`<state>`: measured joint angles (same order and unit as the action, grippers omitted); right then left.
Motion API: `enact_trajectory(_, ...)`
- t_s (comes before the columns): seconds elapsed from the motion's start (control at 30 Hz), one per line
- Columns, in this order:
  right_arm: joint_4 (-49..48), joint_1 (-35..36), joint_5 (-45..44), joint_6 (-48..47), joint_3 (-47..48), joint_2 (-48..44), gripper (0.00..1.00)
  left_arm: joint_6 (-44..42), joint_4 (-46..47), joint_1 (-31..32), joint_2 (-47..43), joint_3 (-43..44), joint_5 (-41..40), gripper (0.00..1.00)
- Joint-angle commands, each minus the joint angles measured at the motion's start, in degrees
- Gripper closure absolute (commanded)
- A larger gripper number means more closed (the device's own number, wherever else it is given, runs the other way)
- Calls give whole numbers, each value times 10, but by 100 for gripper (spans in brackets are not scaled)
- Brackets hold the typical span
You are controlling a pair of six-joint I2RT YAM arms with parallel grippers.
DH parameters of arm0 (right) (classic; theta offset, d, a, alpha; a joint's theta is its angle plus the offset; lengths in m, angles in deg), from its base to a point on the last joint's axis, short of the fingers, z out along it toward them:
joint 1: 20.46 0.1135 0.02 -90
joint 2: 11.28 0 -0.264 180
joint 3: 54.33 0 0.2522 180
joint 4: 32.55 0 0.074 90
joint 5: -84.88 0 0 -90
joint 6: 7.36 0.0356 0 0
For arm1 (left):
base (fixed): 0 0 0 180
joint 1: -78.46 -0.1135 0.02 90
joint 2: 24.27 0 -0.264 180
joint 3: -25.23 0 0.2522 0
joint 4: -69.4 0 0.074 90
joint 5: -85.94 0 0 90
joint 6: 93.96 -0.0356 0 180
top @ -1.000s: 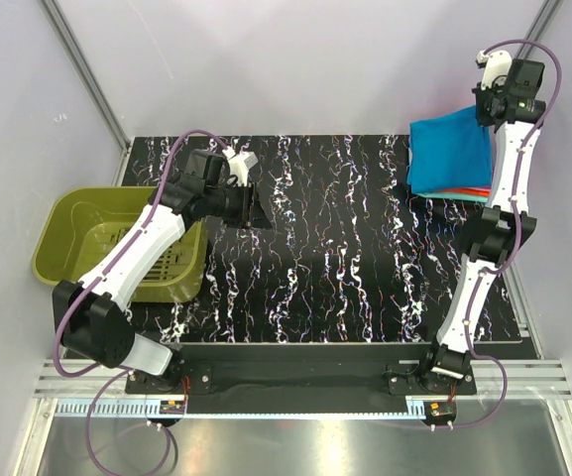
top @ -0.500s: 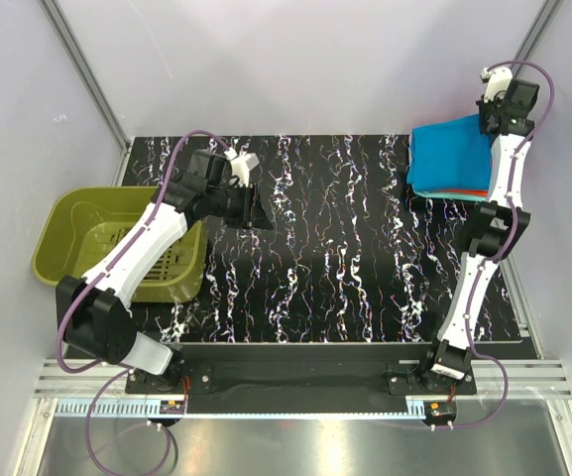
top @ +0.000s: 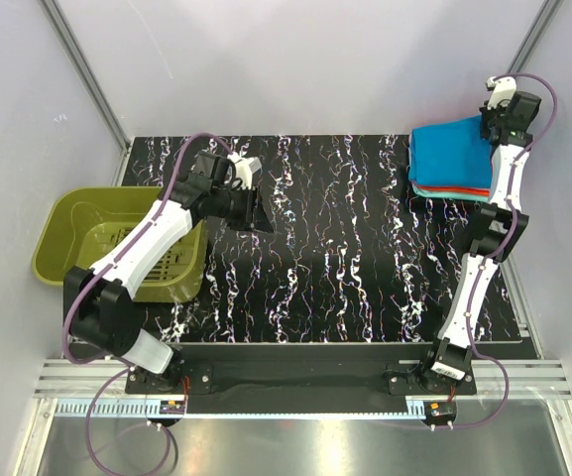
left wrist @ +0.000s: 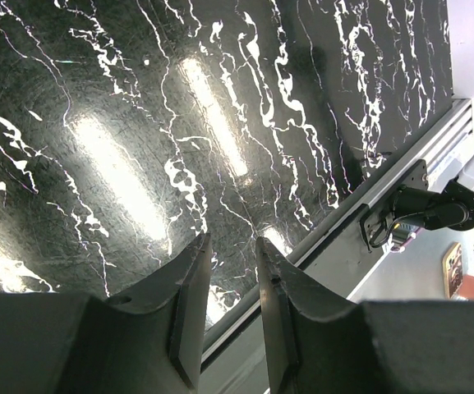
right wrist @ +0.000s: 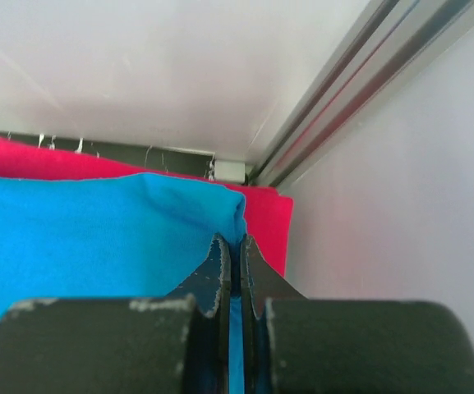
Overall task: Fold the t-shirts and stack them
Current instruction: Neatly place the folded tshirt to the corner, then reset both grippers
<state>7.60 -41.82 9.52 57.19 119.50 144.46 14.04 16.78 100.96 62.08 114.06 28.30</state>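
Note:
A bright blue t-shirt [top: 449, 156] lies folded on top of a stack at the table's far right corner. Orange and pale teal edges [top: 454, 190] show under its near side. My right gripper [top: 491, 126] is at the shirt's far right corner. In the right wrist view its jaws [right wrist: 238, 246] are shut on a pinch of the blue cloth [right wrist: 97, 238], with a magenta-pink shirt [right wrist: 266, 215] underneath. My left gripper [top: 252, 209] hovers over the table's left middle. In the left wrist view it [left wrist: 232, 243] stands open with nothing between its fingers.
An olive-green plastic basket [top: 60, 216] sits at the table's left edge, beside my left arm. Grey walls and a metal corner post [right wrist: 360, 74] stand close behind the stack. The table's near rail [left wrist: 401, 156] shows in the left wrist view.
My right gripper has lowered the blue shirt's corner, and the cloth now lies flatter on the stack. The left gripper shifted slightly.

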Motion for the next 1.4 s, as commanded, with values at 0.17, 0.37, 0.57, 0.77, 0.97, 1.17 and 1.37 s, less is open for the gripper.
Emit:
enact_trajectory(0.17,-132,-6,23,14,21,22,100,-4,18,-3,9,1,-1,67)
enact_trajectory(0.37,-157,-10,6,22,17,33,90,-3,17,-3,15,2,-2,67)
enact_trajectory(0.57,-182,-15,-33,40,0,28,52,-2,16,-3,14,2,-6,64)
enact_trajectory(0.77,-183,-12,-34,94,-87,-50,39,-2,18,-1,-4,1,-15,62)
enact_trajectory(0.97,-150,7,7,231,-243,-200,32,-4,18,-3,-21,11,-25,62)
enact_trajectory(1.17,-93,77,-41,336,-487,-476,2,-8,57,-8,-80,-4,-103,63)
enact_trajectory(1.37,-32,133,44,488,-645,-655,0,-17,93,-8,-173,-11,-135,61)
